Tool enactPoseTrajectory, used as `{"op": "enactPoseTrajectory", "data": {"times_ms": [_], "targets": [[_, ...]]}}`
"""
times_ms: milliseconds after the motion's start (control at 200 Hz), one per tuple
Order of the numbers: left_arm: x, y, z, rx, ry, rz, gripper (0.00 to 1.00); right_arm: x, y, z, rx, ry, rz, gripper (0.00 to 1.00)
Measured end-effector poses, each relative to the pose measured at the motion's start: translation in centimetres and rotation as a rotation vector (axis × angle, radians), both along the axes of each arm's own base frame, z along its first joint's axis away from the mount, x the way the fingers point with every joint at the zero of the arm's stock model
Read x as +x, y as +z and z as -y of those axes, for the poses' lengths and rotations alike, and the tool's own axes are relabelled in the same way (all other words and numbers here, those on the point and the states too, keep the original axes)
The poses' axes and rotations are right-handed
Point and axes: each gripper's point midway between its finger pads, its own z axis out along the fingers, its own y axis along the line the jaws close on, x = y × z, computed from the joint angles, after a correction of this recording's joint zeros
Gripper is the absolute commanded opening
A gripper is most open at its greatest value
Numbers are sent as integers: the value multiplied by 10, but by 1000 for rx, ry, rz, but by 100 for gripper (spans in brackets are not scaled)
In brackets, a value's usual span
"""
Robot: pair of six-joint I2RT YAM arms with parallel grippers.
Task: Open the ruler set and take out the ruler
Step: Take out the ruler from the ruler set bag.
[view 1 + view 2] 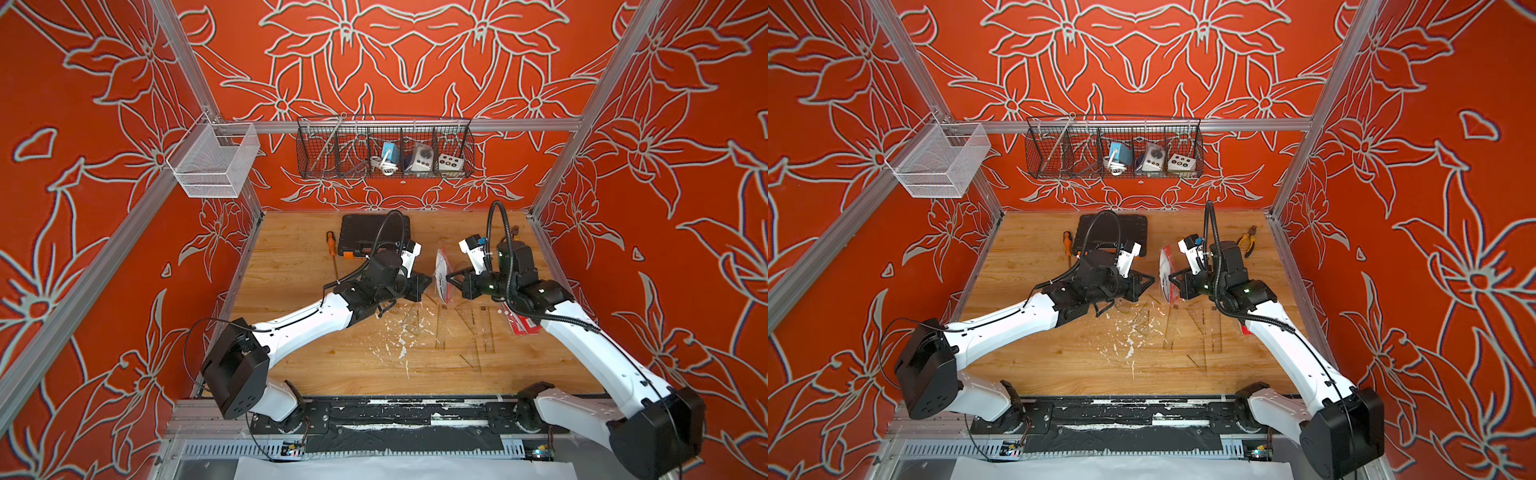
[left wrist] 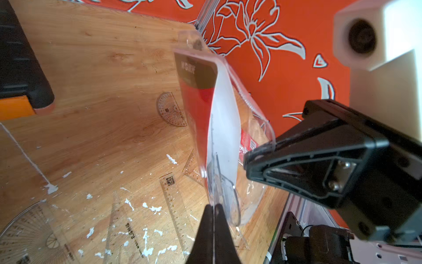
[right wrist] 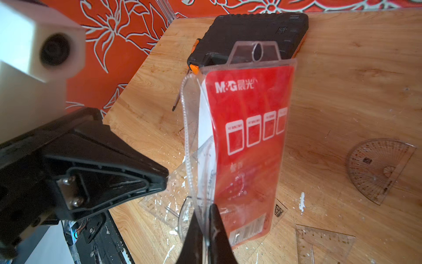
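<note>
Ruler set (image 1: pixel 439 270) hangs edge-up, long axis front-to-back (hang tab (image 3: pixel 257 52) rearward).

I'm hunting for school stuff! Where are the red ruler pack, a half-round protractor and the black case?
ruler set pouch (image 3: pixel 249 137): right wrist view, on its red card front.
protractor (image 3: pixel 378 169): right wrist view, middle of its clear half-circle.
black tool case (image 3: pixel 255 27): right wrist view, on its lid.
</note>
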Motion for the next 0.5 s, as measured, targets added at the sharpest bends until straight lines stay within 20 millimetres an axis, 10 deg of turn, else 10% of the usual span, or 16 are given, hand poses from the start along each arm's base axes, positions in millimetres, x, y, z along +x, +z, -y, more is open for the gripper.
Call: {"op": "enactPoseTrajectory", "data": {"times_ms": [500], "targets": [[6,19,-31,-67,24,38,0,11,1,15,5,-53,5,0]]}}
